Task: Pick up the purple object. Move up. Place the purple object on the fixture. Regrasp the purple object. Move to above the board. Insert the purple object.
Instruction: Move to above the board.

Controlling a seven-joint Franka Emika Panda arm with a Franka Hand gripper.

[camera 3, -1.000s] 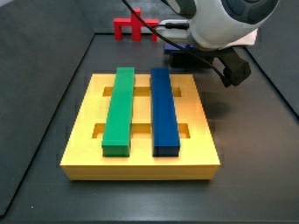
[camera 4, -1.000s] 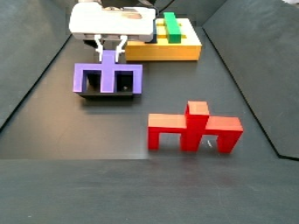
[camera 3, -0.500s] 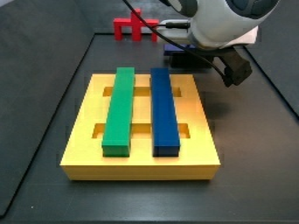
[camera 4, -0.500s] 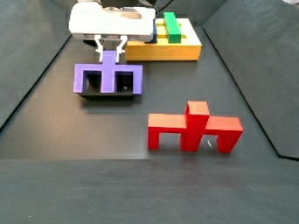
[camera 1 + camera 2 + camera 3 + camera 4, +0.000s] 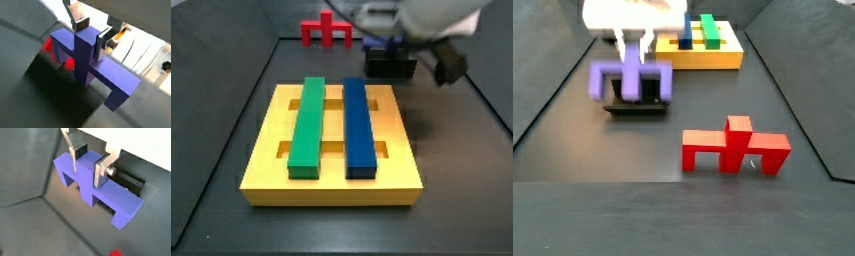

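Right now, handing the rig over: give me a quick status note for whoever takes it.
Gripper: shut on the purple object, fingers clamped on its central stem in both wrist views.
Purple object: in a side view it appears lifted just clear of the fixture, image blurred by motion.
Board: green bar and blue bar already seated.
Red piece: on the floor, untouched.
Done: pick, place on fixture, apparently the regrasp.
Left: move above the board, insert.
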